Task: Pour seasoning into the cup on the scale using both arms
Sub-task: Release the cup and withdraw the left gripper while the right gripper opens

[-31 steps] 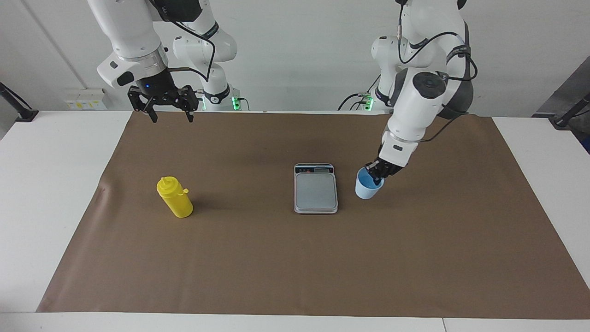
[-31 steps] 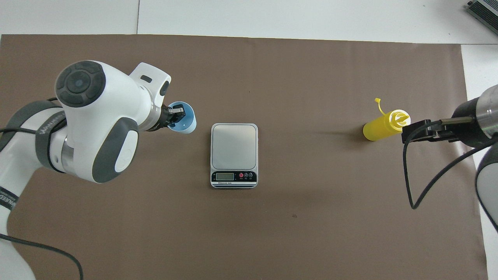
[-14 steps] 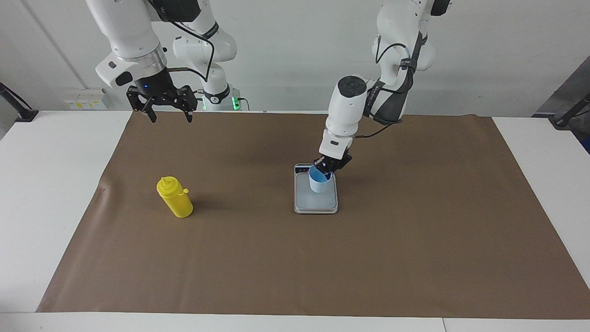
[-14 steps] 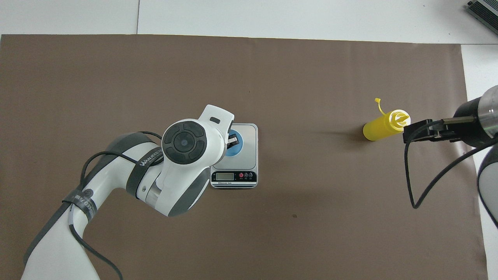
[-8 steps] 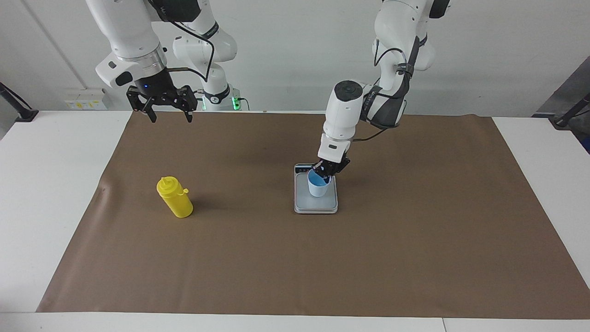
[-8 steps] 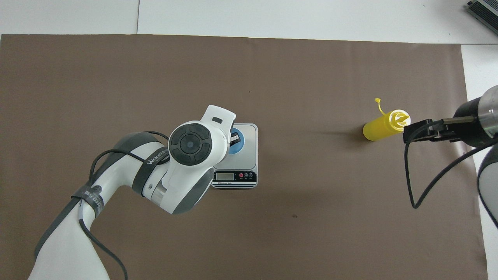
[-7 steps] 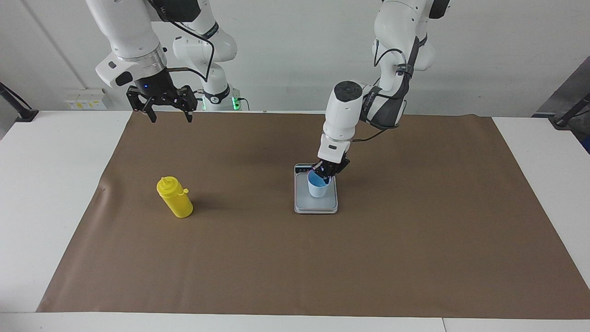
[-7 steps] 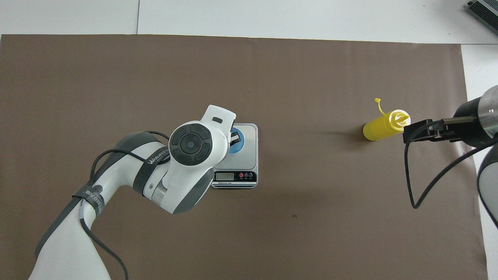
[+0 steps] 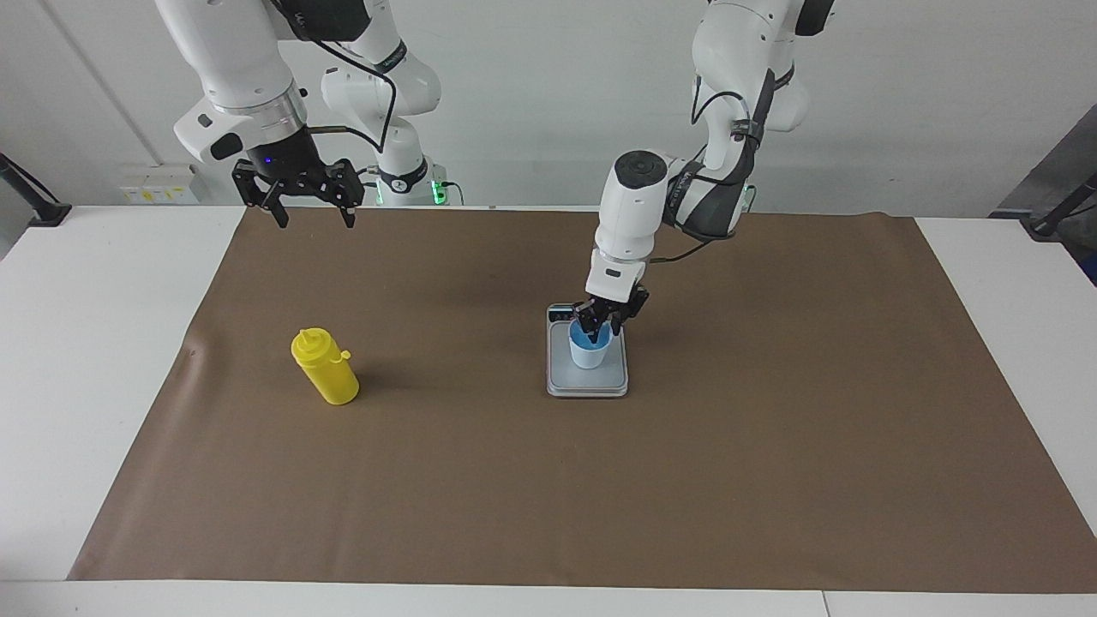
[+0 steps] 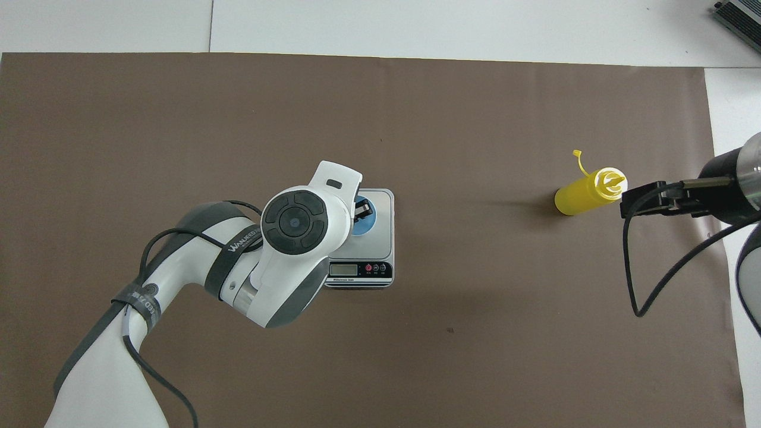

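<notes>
Ok, status. The cup (image 9: pixel 590 351) is now down on the scale (image 9: pixel 591 384). A moment ago the left gripper (image 9: pixel 605 326) was carrying it in by the rim, tilted, clamped tight. Now it stands upright on the weighing plate, a little away from the display (image 10: pixel 357 270) end, which is the end of the scale nearest the robots.

The left gripper has let go. Its fingertips stand apart at the cup's rim, and the grip that was shut a second ago has released. It sits low, right over the cup mouth, not yet lifted clear. I can't tell whether a finger is touching the rim or dipping inside. In the overhead view the wrist hides most of the cup (image 10: pixel 362 224), with only a blue crescent showing on the scale (image 10: pixel 380 208).

My read is that the placing step is basically done and the left arm needs to back straight up, or it'll tip the cup or load the plate.

The seasoning bottle (image 9: pixel 326 368) hasn't moved. It stands upright on the brown mat (image 9: pixel 771 428), well apart from the scale toward the right arm's end of the table, about level with the scale.

The right gripper (image 9: pixel 315 221) has barely shifted. It's waiting, jaws wide open and holding nothing, up in the air over the mat's edge, well apart from the scale. From overhead the right gripper (image 10: pixel 631 199) looks like it's just beside the bottle (image 10: pixel 579 196) top, but the facing view shows it high above, no contact.

Next up, I think, is the right arm dropping to grab the bottle. The pour hasn't started.
</notes>
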Controlling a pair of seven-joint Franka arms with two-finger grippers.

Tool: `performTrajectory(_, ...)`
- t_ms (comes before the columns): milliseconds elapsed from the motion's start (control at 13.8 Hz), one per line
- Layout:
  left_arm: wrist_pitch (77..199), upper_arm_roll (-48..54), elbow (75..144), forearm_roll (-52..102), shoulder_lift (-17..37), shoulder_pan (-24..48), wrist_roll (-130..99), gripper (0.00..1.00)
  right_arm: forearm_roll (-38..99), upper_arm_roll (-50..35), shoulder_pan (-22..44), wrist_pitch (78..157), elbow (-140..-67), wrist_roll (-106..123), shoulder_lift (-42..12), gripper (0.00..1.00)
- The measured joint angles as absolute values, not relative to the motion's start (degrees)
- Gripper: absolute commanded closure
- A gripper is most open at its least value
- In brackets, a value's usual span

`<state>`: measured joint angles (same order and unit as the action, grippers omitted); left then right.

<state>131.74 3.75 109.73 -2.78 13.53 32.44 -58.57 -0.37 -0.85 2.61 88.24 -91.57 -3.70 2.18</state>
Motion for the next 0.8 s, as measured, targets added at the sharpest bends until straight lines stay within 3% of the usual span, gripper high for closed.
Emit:
performTrajectory(580,119.20,2.75,108.79,-3.05,4.89,17.16,-29.44,0.00,-0.25,-0.69,2.22,88.26,-91.70,-7.73,2.15,0.00)
performTrajectory(797,114.91,2.73,108.73,-3.03,2.30,11.55,-17.98,0.00,6.49,-0.53,-1.98,90.87,-92.86,-19.92,1.67,0.00)
